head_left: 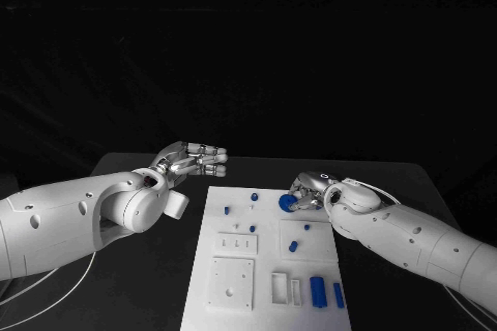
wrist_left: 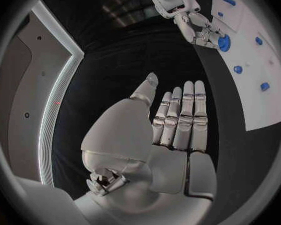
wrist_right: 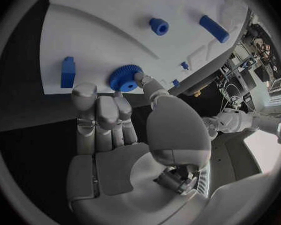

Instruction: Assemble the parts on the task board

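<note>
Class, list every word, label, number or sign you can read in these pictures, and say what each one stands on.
None can be read.
Task board: plain white, no lettering that shows.
Blue gear at the right robot hand: no marking.
Other blue parts: unmarked.
Left robot hand and arms: no label visible.

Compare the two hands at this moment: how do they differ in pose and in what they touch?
The right hand is down at the task board, its fingers pinching the blue gear. The left hand is off the board over the black table, fingers straight and side by side, touching nothing. Both are silver on white arms.
</note>
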Controlling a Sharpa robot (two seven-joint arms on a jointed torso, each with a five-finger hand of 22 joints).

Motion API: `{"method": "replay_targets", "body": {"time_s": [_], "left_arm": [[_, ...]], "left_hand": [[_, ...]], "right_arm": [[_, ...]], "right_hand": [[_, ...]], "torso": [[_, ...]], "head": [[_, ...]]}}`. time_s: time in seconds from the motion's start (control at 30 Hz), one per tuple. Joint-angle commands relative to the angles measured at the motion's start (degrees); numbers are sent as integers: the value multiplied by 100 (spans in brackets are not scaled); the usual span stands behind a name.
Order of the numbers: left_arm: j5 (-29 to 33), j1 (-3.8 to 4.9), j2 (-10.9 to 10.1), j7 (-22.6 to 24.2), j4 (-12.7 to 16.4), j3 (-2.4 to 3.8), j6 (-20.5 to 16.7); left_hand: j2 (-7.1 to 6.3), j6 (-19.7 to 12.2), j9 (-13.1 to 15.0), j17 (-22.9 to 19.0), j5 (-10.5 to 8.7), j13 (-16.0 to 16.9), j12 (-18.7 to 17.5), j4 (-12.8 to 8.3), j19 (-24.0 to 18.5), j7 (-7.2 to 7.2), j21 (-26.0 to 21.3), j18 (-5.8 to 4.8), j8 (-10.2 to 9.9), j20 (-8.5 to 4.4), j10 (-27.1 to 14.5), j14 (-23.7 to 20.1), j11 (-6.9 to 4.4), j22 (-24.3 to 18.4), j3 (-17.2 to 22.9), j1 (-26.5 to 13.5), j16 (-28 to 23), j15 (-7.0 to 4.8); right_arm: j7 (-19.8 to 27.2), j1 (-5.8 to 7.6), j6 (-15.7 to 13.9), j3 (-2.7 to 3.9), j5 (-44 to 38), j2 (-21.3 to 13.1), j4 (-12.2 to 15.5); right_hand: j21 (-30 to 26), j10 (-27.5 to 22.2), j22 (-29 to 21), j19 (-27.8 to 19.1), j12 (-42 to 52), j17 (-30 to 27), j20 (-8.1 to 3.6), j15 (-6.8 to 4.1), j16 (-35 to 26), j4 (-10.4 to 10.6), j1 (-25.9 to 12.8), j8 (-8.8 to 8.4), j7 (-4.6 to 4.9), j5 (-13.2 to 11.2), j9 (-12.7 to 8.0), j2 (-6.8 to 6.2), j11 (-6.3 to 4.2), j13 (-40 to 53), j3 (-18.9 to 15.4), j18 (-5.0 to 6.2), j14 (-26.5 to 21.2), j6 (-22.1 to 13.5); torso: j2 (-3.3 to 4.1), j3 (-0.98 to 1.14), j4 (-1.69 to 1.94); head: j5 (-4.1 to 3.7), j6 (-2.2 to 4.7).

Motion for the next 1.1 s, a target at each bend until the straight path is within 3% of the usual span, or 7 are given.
{"method": "replay_targets", "body": {"time_s": [0.03,0.23,0.53,1.1], "left_arm": [[-21,10,14,21,2,1,97],[-21,10,15,18,2,0,100],[-22,10,11,16,5,0,92],[-25,10,-5,18,18,0,74]], "left_hand": [[-10,-36,4,9,31,8,14,-23,-27,14,16,-21,23,-11,-35,-18,6,-5,-9,-33,28,10],[-10,-36,4,9,31,8,14,-23,-27,14,16,-21,23,-11,-35,-18,6,-5,-9,-33,28,10],[-9,-14,5,9,33,8,14,-31,-27,12,16,-22,25,-13,-35,-18,6,-5,-5,-26,27,10],[-9,-14,5,9,33,8,14,-31,-27,12,16,-22,25,-13,-35,-18,6,-5,-5,-26,27,10]], "right_arm": [[63,-52,167,-27,14,7,-8],[54,-55,126,-27,-7,4,28],[-51,-56,-122,-27,-124,-33,233],[-274,-55,-592,-24,-624,-206,1135]], "right_hand": [[27,23,482,223,39,9,-59,-60,21,-22,-14,25,-66,-138,28,57,-58,23,180,56,-10,248],[59,56,486,223,64,25,-88,-84,36,-41,-26,38,-135,-174,40,125,-89,54,325,20,-2,490],[84,74,488,227,63,29,-106,-96,36,-36,-72,37,-140,-141,38,101,-93,61,337,6,-3,504],[121,98,493,238,52,32,-110,-101,40,38,-60,38,-143,-127,38,17,-99,67,332,10,3,500]], "torso": [[-2,-1,-2],[-2,-3,-3],[-6,-4,-3],[-8,-5,-11]], "head": [[-4,-4],[2,-5],[14,2],[84,29]]}}
